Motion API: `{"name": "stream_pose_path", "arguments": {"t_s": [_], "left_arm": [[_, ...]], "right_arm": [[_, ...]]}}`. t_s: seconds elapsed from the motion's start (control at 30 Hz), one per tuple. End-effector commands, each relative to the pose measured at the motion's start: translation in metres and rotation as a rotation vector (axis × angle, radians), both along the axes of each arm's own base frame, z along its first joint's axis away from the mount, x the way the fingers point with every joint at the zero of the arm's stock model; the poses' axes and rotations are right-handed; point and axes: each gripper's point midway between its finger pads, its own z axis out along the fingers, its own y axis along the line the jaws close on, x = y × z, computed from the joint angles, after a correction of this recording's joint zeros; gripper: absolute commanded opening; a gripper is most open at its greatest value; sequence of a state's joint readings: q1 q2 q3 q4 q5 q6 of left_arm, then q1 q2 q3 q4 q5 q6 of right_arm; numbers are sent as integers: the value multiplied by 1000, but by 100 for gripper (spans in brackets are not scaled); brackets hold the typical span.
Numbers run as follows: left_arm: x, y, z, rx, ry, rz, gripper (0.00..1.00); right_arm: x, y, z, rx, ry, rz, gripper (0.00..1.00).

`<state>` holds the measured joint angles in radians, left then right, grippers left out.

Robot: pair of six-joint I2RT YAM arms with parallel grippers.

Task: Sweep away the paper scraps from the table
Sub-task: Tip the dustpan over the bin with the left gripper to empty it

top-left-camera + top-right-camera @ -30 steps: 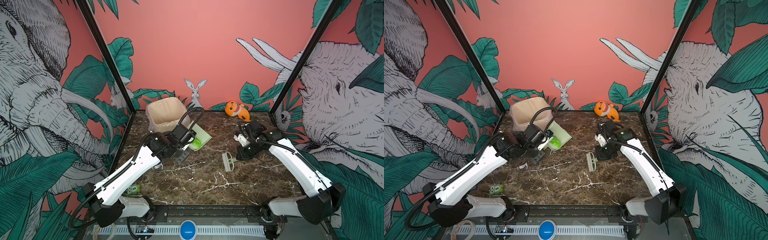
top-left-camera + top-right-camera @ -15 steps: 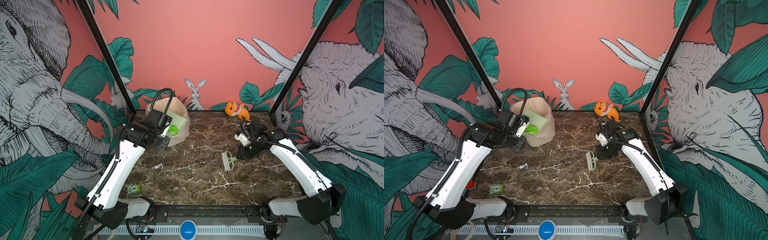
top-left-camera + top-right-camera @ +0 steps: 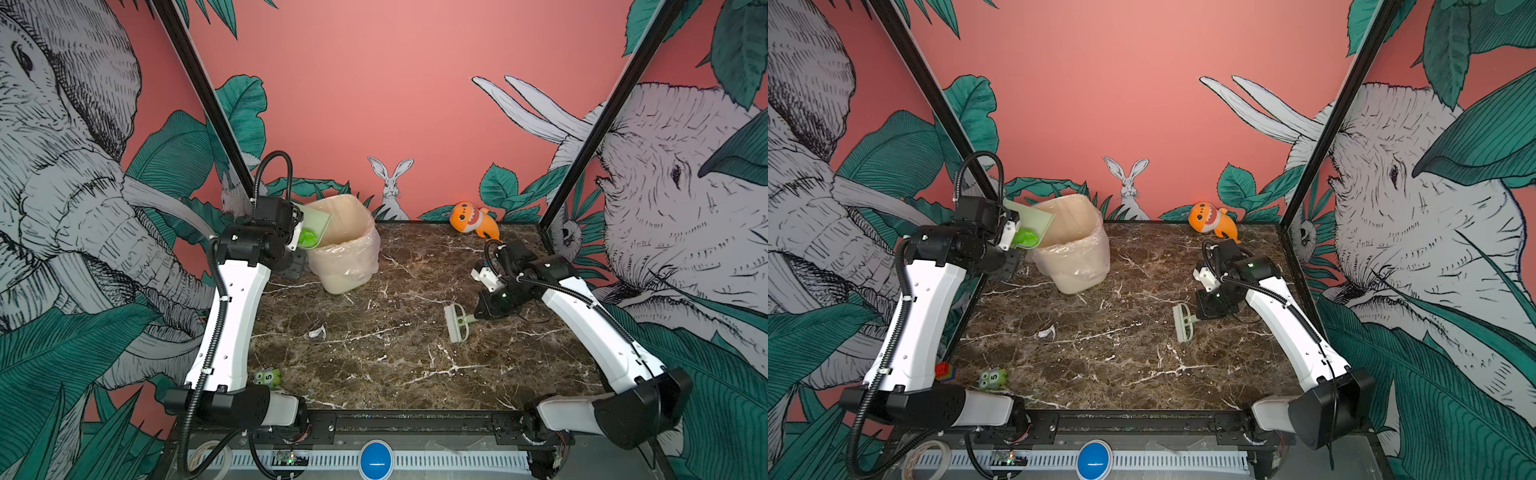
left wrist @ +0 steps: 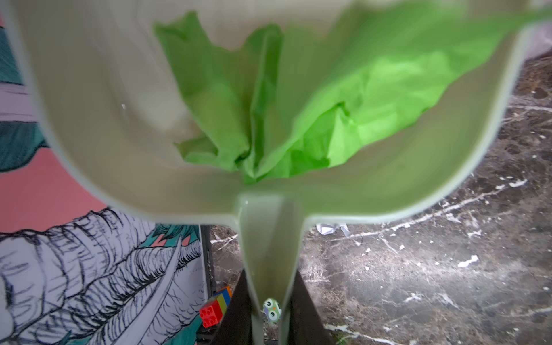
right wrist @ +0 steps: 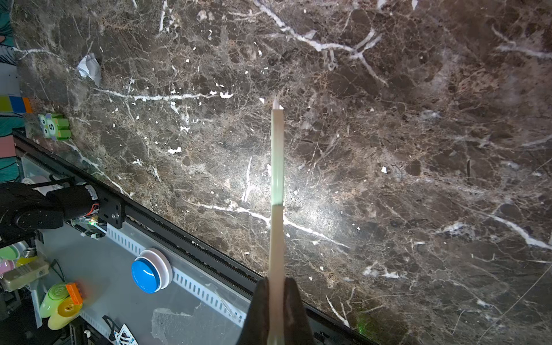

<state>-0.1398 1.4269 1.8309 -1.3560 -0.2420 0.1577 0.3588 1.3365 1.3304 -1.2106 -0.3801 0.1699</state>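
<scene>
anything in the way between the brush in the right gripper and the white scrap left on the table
Nothing visible. Only bare table lies between the brush, held in the right gripper, and the white scrap. The owl block sits nearer the front edge, off that line.

White arm shells (image 3: 232,316), black joints (image 3: 249,245), corrugated black cables (image 3: 277,153), tiny green lights (image 3: 504,296).

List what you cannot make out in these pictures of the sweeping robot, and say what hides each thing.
1. Inside of the bin: both top views, hidden by its own wall and the tilted dustpan at its rim.
2. The green paper in the dustpan: left wrist view, blurred; pieces cannot be counted.
3. The left gripper: left wrist view, cut off by the edge; only dark stubs show.
4. Bristles of the brush: right wrist view, seen edge-on.
</scene>
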Motion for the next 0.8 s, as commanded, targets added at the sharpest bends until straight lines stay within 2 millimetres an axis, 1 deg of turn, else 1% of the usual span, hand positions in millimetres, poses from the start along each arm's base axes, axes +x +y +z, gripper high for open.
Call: {"name": "stream_pose_path", "arguments": {"t_s": [0.0,0.13,0.23,0.33,0.4,0.53,0.7,0.77], "left_arm": [[17,15,8,101,-5,19,17],[37,25,11,185,7,29,17],[47,32,12,254,18,32,16],[53,38,14,383,29,23,16],[57,36,14,457,33,-2,16],[64,28,6,572,57,-53,16],[70,22,-3,660,88,-87,15],[73,21,-3,706,91,-95,14]], "right_arm": [[-3,1,5,21,-4,21,0],[-4,1,6,24,-1,19,0],[-7,0,6,25,3,19,0],[-8,-1,5,21,8,20,0],[-8,-1,5,22,9,20,0],[-6,0,7,27,11,19,0],[-6,0,8,30,7,17,0],[-7,0,8,33,7,16,0]]}}
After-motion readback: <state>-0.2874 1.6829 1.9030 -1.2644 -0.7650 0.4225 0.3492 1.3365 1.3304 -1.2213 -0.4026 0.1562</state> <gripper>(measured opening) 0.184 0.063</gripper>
